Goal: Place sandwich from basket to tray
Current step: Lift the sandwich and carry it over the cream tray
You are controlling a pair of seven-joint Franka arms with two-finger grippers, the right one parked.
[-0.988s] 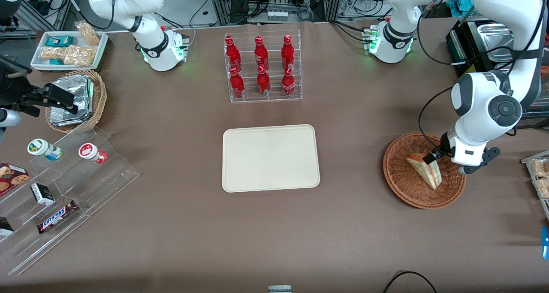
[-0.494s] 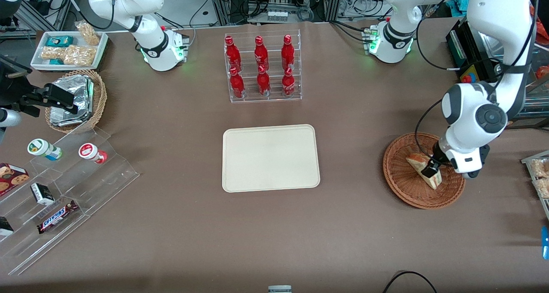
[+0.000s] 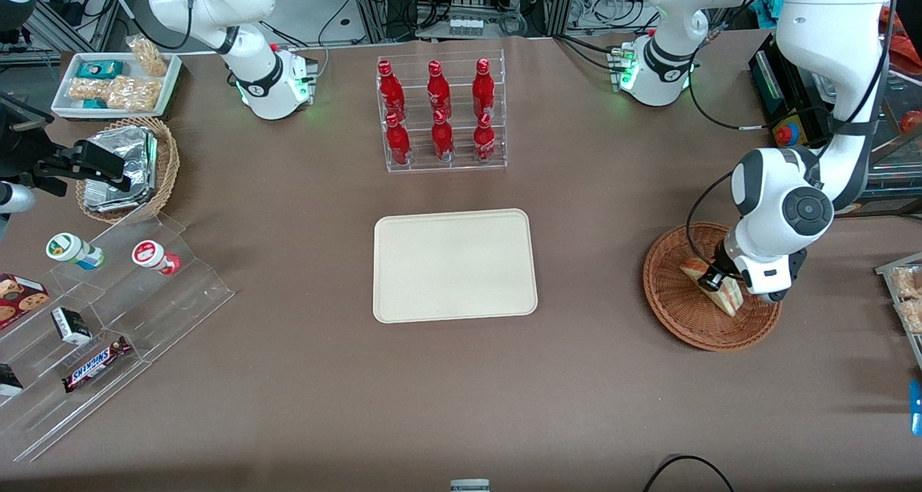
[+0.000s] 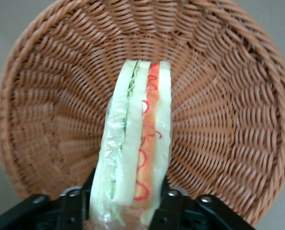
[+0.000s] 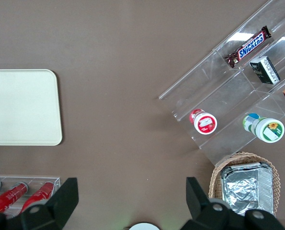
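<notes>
- Nearest the front camera, lower left of the front frame: one clear stepped display rack (image 3: 108,333) with one Snickers bar (image 3: 96,363), two small dark boxes (image 3: 70,324) and two lidded cups (image 3: 75,251).
- Lower right of the front frame: one reddish-brown basket (image 3: 684,326) on the brown table (image 3: 461,405), toward the working arm's end.
- One sandwich (image 3: 726,297) in the basket, standing on edge; wrist view shows pale bread with green and red-orange layers under clear wrap (image 4: 137,143).
- Left gripper (image 3: 714,276) down in the basket. Wrist view: one finger (image 4: 80,203) against each side of the wedge, jaws narrowed onto it. Whether the sandwich touches the wicker floor (image 4: 219,110) cannot be told.
- Centre of the front frame: one cream tray (image 3: 455,265), nothing on it; well apart from the basket.
- Left edge, mid-height: one deeper tan basket (image 3: 164,164) with foil packets (image 3: 122,164); count of packets unclear.
- Farther, upper centre: one clear bottle rack (image 3: 441,114) with six red bottles (image 3: 439,81), two rows of three.
- Upper left: one white tray (image 3: 115,81) of snack packets.
</notes>
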